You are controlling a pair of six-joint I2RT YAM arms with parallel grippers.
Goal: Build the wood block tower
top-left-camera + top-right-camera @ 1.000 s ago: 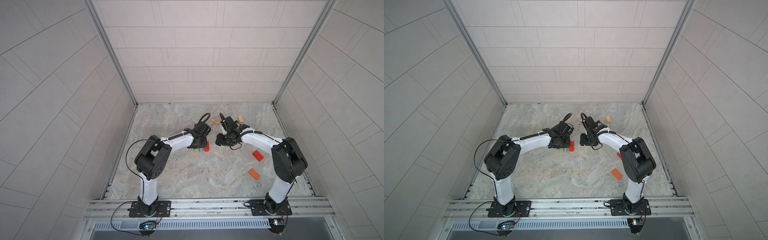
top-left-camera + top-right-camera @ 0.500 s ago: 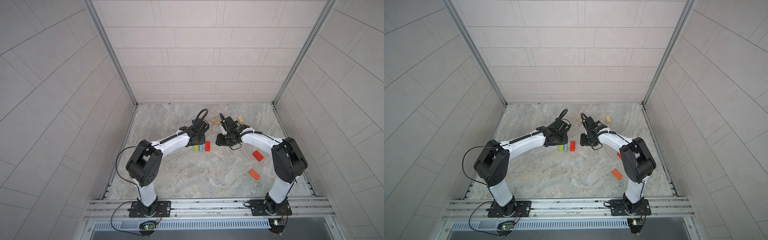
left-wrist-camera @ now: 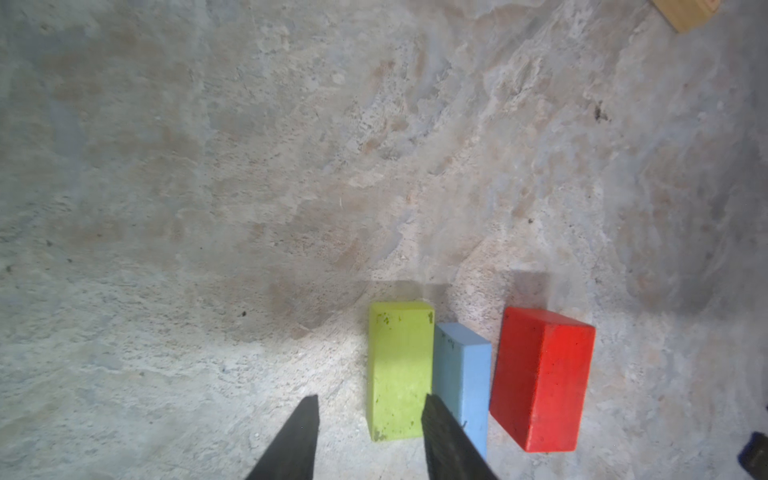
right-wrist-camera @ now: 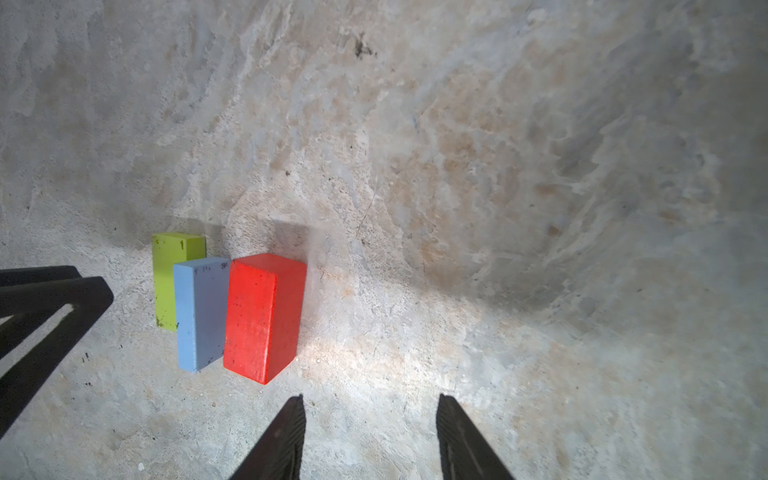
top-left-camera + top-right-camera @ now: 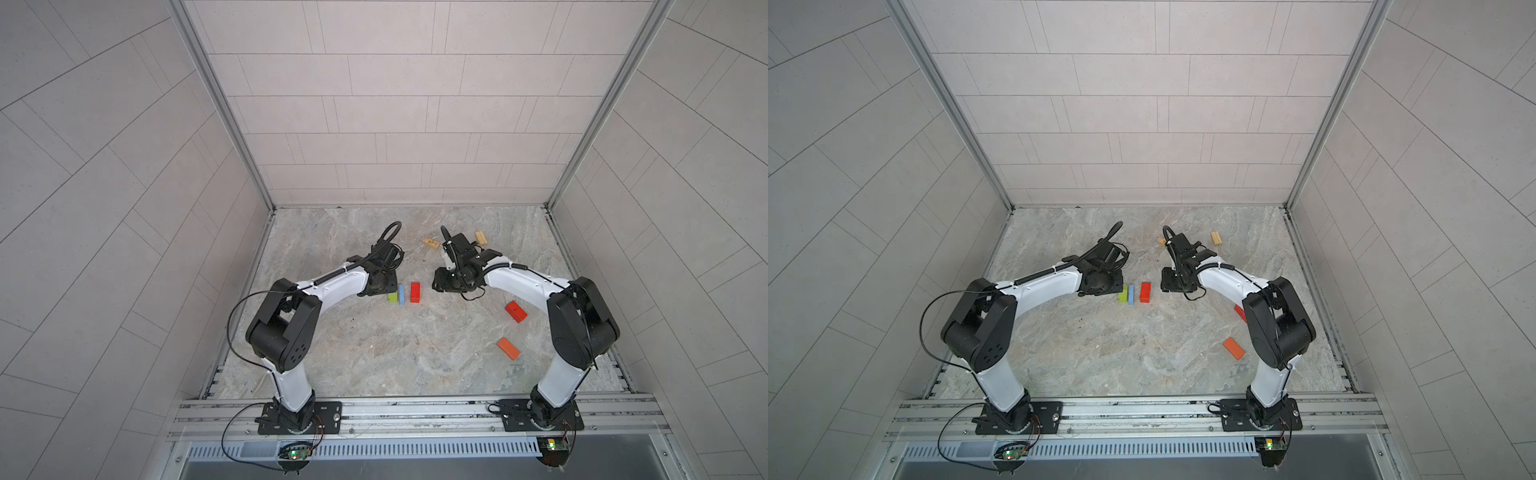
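Left wrist view: the left gripper (image 3: 370, 399) hangs low over the table (image 3: 208, 166), its two dark fingers spread with nothing between them, just beside a lime green block (image 3: 399, 370). That block lies flat and touches a light blue block (image 3: 461, 374). A red block (image 3: 540, 378) lies parallel just beside the blue one, with a thin gap showing. The right wrist view shows the right gripper (image 4: 370, 399) also spread and empty, a little apart from the red block's outer side.

In both top views this three-block row sits around the middle of the table. By the look of it, only the tower's lowest layer is laid, and every crossed layer above is yet to come. Loose pieces wait elsewhere: a second red block (image 5: 515, 311) and an orange block (image 5: 508, 348) toward the right edge, and a tan block (image 5: 431, 243) and a second tan block (image 5: 481, 237) toward the far edge. No dark brown blocks are visible.

Tiled walls (image 5: 395, 124) close the left, far and right edges, and a metal rail (image 5: 415, 411) runs along the near edge. Wide bare table lies between the row and the near edge.
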